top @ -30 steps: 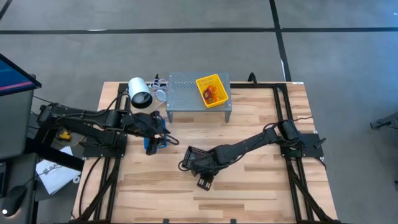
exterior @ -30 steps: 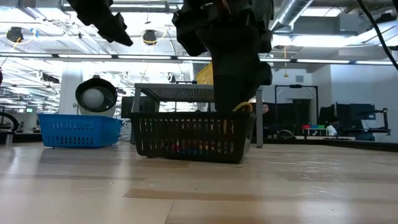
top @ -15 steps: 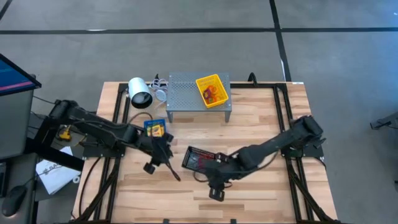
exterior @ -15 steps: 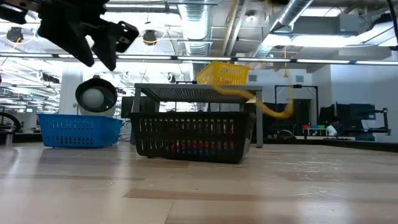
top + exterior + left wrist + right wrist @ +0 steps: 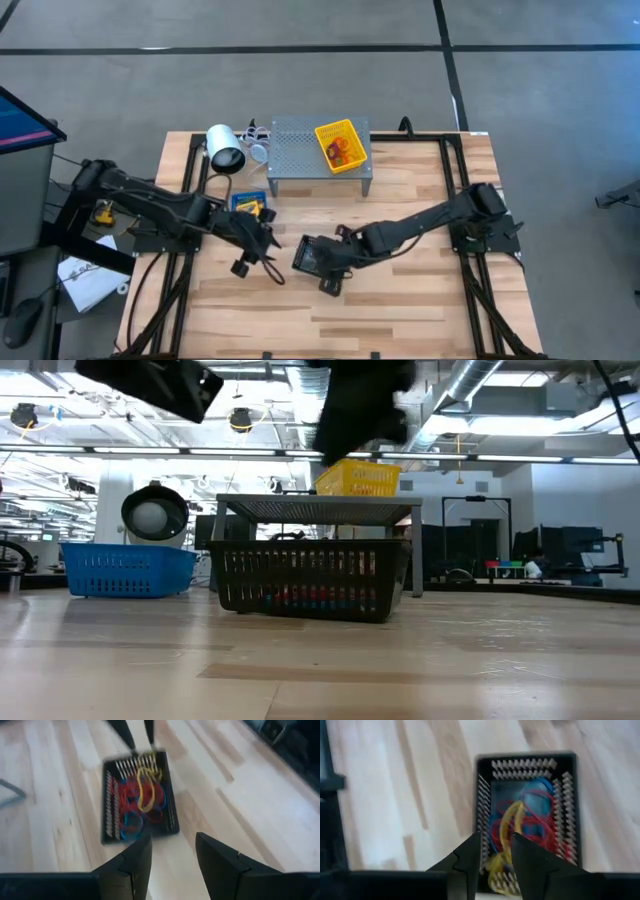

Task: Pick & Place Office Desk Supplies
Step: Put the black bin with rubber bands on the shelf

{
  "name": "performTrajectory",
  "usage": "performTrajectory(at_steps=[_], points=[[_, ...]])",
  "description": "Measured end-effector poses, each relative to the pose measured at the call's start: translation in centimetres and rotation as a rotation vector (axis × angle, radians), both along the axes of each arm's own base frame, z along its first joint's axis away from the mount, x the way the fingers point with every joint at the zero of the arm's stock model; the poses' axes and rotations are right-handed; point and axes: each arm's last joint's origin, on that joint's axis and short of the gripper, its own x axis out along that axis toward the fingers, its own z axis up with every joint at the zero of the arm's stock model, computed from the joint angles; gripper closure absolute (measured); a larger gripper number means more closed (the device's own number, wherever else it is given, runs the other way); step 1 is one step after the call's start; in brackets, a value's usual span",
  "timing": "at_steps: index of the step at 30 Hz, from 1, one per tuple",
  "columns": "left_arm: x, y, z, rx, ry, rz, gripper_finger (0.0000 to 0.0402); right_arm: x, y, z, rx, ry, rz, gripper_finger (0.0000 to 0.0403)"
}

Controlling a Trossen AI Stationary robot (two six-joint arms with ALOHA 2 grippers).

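Rubber bands (image 5: 141,796), red, blue and yellow loops tangled together, fill a black slotted bin (image 5: 313,256) near the middle of the wooden counter (image 5: 420,300). The right hand (image 5: 333,275) hangs just above the bin's 5 o'clock corner; in its wrist view its two dark fingers (image 5: 470,854) stand slightly apart, with a yellow loop (image 5: 506,822) showing between them, and whether they pinch it cannot be told. The left hand (image 5: 250,255) hovers over the counter at the bin's 9 o'clock, its fingers (image 5: 136,862) parted and holding nothing. A blue bin (image 5: 250,205) holding small yellow items sits at 11 o'clock from the black bin. At the counter's 12 o'clock edge stands a grey perforated shelf (image 5: 300,150) carrying a yellow bin (image 5: 341,145) with more bands inside. A round lamp (image 5: 225,150) lies left of the shelf.
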Motion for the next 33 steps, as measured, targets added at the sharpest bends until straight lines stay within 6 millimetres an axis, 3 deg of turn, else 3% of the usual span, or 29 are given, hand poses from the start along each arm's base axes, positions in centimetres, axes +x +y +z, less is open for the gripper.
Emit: performTrajectory(at_steps=[6, 11, 15, 18, 22, 29, 33], points=[[-0.6, 0.0, 0.8, -0.018, -0.033, -0.002, 0.0255, 0.8, -0.7, -0.5, 0.041, -0.019, 0.044, 0.03], [0.1, -0.4, -0.5, 0.021, 0.028, -0.03, 0.0255, 0.5, -1.8, 0.2, 0.06, -0.002, 0.041, 0.03], [1.4, -1.3, -2.0, 0.074, 0.041, -0.097, 0.0255, -0.8, -2.2, 1.3, 0.098, 0.067, 0.02, 0.03], [2.4, -2.0, -3.3, 0.124, 0.042, -0.162, 0.0255, -2.9, -1.9, 2.3, 0.086, 0.154, -0.025, 0.03], [3.4, -2.2, -4.1, 0.135, 0.036, -0.159, 0.0251, -6.2, -0.9, 4.5, -0.076, 0.163, -0.123, 0.03], [4.1, -0.9, -4.1, 0.053, 0.024, -0.077, 0.0249, -12.9, 0.5, 11.3, -0.192, -0.159, -0.268, 0.03], [4.2, -0.9, -4.4, 0.082, 0.042, -0.109, 0.025, -15.9, 0.7, 13.9, -0.196, -0.329, -0.321, 0.03]])
